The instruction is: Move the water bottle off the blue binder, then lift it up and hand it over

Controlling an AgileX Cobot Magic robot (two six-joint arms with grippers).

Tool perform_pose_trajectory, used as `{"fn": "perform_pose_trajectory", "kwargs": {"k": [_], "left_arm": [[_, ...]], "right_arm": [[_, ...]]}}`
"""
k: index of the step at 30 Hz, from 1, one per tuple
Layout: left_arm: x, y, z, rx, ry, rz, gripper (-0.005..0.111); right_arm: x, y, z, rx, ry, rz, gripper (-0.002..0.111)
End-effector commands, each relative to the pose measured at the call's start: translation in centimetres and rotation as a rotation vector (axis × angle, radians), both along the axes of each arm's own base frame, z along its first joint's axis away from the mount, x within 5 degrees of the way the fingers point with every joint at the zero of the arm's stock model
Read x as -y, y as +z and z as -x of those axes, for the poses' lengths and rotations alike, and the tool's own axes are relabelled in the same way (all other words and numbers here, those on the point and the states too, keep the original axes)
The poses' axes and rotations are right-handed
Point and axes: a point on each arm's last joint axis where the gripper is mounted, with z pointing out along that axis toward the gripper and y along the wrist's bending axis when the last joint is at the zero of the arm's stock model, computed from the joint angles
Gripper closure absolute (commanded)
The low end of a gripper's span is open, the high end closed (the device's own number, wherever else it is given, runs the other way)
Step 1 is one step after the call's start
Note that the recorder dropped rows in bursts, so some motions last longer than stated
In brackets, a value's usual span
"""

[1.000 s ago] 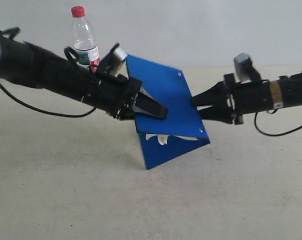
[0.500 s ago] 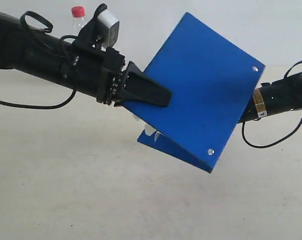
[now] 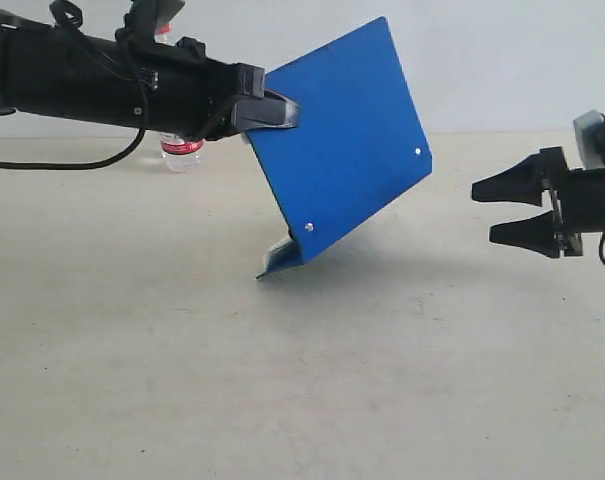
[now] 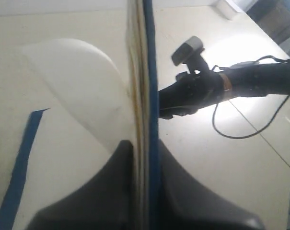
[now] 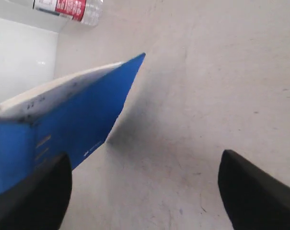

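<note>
My left gripper (image 3: 282, 112) is pinched tight on the blue binder (image 3: 342, 150), which is tilted up with its low corner down by the table (image 3: 282, 390). My right gripper (image 3: 502, 210) is wide open and empty, well apart from it. The water bottle (image 3: 182, 152) stands behind my left arm, off the binder.

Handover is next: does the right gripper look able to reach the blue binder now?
Probably yes. The right gripper is open and faces the blue binder with nothing between them; the left gripper holds it tilted by the opposite edge.
</note>
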Motion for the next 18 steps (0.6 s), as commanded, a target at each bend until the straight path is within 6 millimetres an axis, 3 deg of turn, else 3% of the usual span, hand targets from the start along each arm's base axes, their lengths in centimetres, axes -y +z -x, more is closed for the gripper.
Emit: {"fn": "perform_pose_trajectory", "kwargs": {"k": [1, 5, 13, 18], "left_arm": [[-0.5, 0.2, -0.8, 0.024, 0.108, -0.013, 0.102], [-0.1, -1.0, -0.9, -0.003, 0.059, -0.017, 0.102], [1.1, -2.1, -1.2, -0.053, -0.006, 0.139, 0.102], [1.3, -2.1, -0.9, -0.044, -0.048, 0.154, 0.102]], "right_arm": [[0.6, 0.5, 0.7, -0.012, -0.016, -0.016, 0.033], [-1.8, 0.9, 1.0, -0.002, 0.037, -0.02, 0.033], [-9.2, 1.3, 1.1, 0.037, 0.183, -0.057, 0.033], [-11.2, 1.0, 0.6, 0.044, 0.142, -0.128, 0.033]]}}
